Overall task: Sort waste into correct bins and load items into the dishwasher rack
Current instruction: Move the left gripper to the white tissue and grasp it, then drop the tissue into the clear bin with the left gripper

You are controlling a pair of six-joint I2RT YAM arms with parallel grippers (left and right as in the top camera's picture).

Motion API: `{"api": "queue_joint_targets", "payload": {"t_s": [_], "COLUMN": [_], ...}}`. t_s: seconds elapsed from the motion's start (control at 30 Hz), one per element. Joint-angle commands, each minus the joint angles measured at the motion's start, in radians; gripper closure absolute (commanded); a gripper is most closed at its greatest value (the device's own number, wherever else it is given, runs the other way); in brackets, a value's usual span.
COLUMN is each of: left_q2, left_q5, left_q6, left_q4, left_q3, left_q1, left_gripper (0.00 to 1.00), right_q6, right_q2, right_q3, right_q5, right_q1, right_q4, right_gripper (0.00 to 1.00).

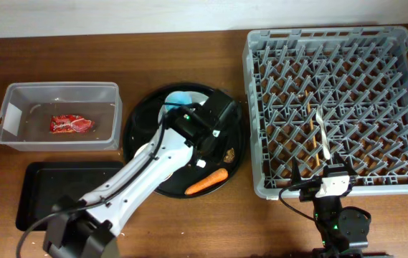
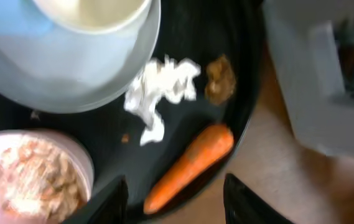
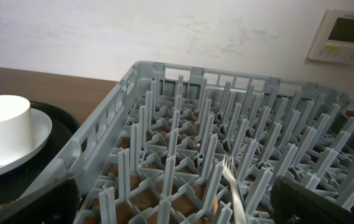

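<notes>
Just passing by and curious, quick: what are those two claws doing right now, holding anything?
Left gripper: open, holding nothing, poised over the carrot.
Right gripper: wide open, holding nothing.

L arm [image 1: 145, 163] outstretched, jaws part-open; R arm [image 1: 338, 217] low, jaws wide.

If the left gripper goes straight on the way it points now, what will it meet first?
Probably the orange carrot lying on the round black tray, though depth is unclear.
</notes>
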Motion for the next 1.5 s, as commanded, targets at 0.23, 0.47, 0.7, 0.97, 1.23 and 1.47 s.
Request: {"api": "queue_joint_targets", "payload": {"t_s": [0.23,0.47,0.7,0.97,1.23,1.47], "left_q2": [0.006,0.01,0.094,0.094,-0.114,-0.408], "left_q5": [-0.014,-0.093,-0.105,-0.119,-0.119,-0.123], "left_q6": [-0.039,-0.039,-0.039,-0.048,-0.057,-0.057], "left_q4": [0.351,0.472,0.532,0.539,0.409,0.314], "left_q3": [-0.313,-0.381,-0.381,-0.381,-0.321,-0.307], "left_q1": [0.0,0.0,0.0,0.0,0.006,0.361], "left_gripper": [0.51,0.61,0.62,1.0,1.0,1.0], "right_q6": [0.003,0.003,0.003,0.003,0.003,0.003], "right_q2": [-0.007,-0.007,-0.007,-0.007,-0.007,-0.007], "right_q3": [-0.007,-0.007,-0.007,-0.007,-0.007,-0.007], "right_q5": [-0.005,-0.005,-0.005,-0.005,-0.005,-0.005], "right_q1": [-0.008,-0.008,-0.008,-0.008,-0.008,-0.008], "right_q4": [-0.001,-0.001,-0.001,-0.001,-0.001,-0.001], "right_gripper": [0.01,0.01,0.01,0.01,0.01,0.01]}}
